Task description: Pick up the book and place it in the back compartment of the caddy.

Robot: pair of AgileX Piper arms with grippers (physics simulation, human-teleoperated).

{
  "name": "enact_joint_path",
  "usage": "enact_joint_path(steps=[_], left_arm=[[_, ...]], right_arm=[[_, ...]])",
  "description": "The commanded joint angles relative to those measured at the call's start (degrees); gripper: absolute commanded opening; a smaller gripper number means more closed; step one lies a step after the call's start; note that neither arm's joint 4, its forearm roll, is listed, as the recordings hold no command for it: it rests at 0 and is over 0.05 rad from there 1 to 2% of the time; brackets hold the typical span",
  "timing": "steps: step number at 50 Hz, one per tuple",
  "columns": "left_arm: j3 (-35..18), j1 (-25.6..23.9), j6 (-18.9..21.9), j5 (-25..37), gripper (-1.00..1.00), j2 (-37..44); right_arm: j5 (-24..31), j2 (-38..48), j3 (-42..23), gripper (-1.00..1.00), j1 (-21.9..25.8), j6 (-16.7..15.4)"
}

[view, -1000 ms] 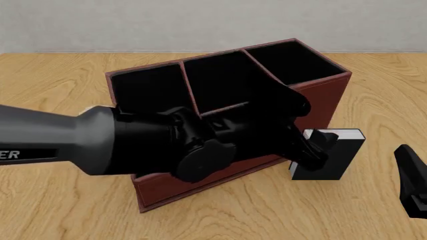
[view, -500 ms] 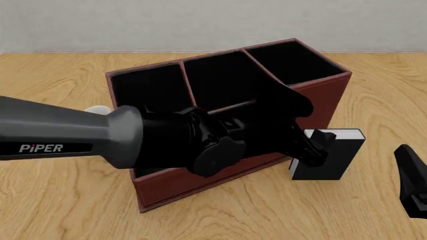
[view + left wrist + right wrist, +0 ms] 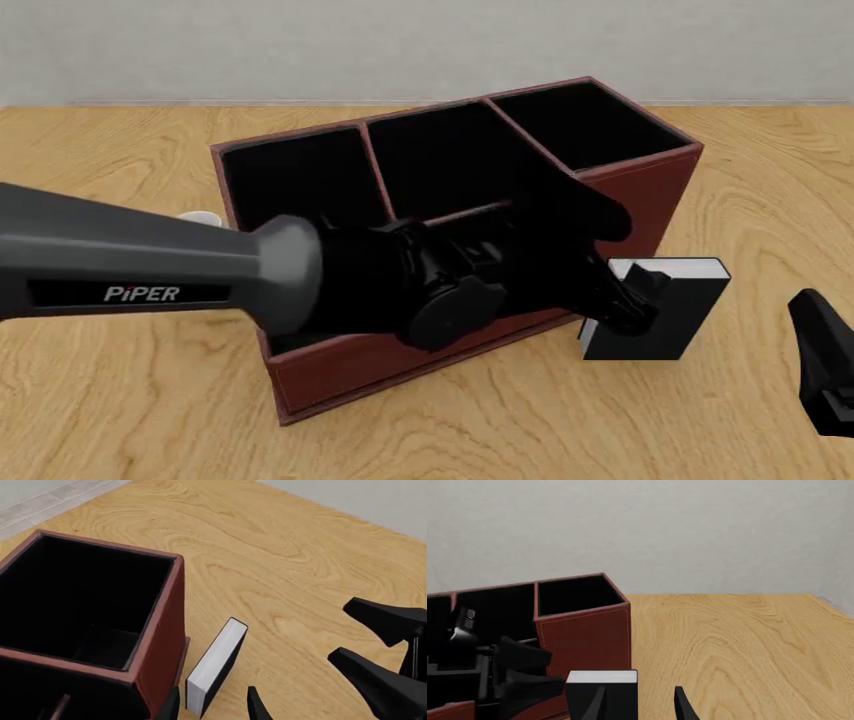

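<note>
The black book (image 3: 663, 320) with white page edges stands upright on the table against the caddy's (image 3: 641, 195) right front corner. My left gripper (image 3: 630, 298) reaches across the caddy, open. In the left wrist view its fingers straddle the book (image 3: 215, 667), with a gap on one side. A thin brown crossbar (image 3: 461, 213) marks the back compartment in the middle column; my left arm covers much of it. My right gripper (image 3: 825, 365) hangs open at the right edge, apart from the book (image 3: 602, 692).
The tall squarish cell (image 3: 581, 120) is at the caddy's right end and a long cell (image 3: 294, 170) at its left. A small pale object (image 3: 198, 218) peeks out beside the left wall. Bare wooden table (image 3: 747, 160) lies to the right.
My left arm has extended further right over the caddy. Its gripper stays at the book, which has not moved. The right gripper is still.
</note>
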Motion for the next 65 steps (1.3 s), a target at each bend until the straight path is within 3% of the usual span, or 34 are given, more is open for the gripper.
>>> enact_joint_path(steps=[1, 65], left_arm=[[-1.6, 0.3, 0.6, 1.0, 1.0, 1.2], [-8.0, 0.4, 1.7, 3.9, 1.0, 8.0]], right_arm=[[0.0, 0.0, 0.0, 1.0, 0.0, 0.0], [0.0, 0.0, 0.0, 1.0, 0.0, 0.0]])
